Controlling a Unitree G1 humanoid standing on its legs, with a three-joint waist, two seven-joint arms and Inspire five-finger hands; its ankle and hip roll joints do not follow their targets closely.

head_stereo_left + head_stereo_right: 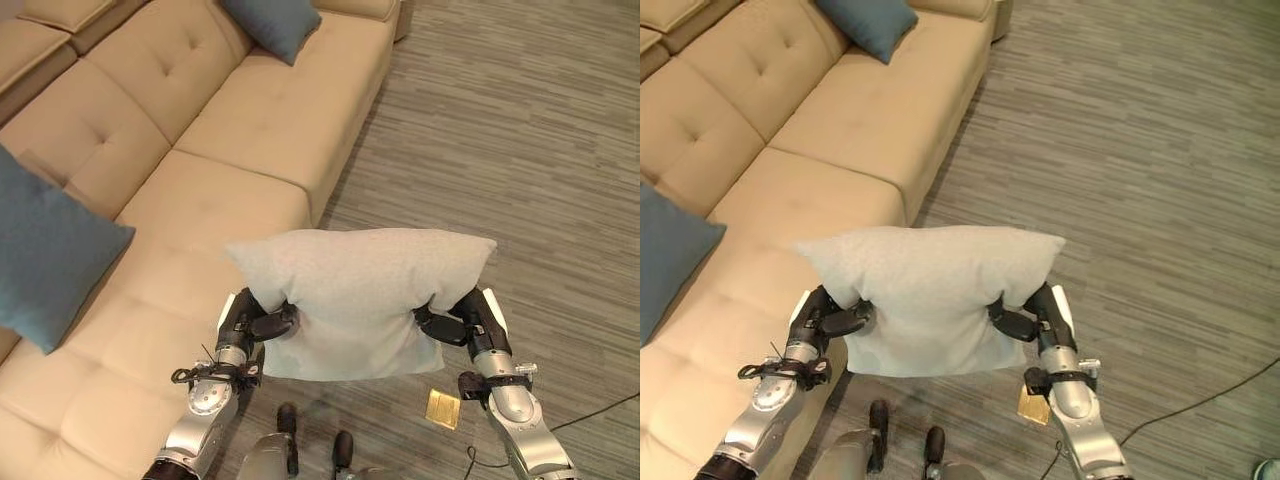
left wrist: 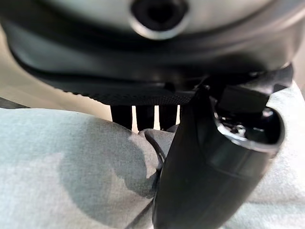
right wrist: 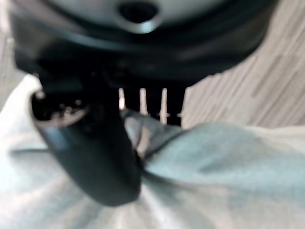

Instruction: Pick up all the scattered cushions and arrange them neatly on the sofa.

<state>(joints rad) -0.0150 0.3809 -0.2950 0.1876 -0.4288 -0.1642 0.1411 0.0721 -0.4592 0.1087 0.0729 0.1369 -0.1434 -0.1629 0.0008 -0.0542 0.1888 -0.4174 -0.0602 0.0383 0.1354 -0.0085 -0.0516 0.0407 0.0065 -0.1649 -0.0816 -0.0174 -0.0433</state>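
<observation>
Left hand (image 1: pixel 252 320): fingers and thumb curled into the fabric, pinching the left side of the pale grey cushion (image 1: pixel 360 295). The left wrist view shows the thumb pressed over a fold with the fingers behind it.

Right hand (image 1: pixel 462 322): closed likewise on the cushion's right side, thumb over a gathered crease in the right wrist view.

Pale grey cushion: held off the ground between both hands, broad face toward the robot, sagging slightly at its lower edge. It hangs over the sofa's front edge and the floor beside it.

Sofa (image 1: pixel 250 130): tan, tufted, straight, lying to the robot's left and ahead. One blue cushion (image 1: pixel 45 255) rests on the near seat against the back; a second blue cushion (image 1: pixel 272 22) lies on the far seat.

Floor (image 1: pixel 520 130): grey striped; a small yellow square object (image 1: pixel 443 408) lies near the right arm.

Handling advice: keep both pinches even so the cushion does not twist, carry it left over an open seat between the blue pair, and lower it onto the seat before releasing. Uneven release would likely tip it off the edge.
</observation>
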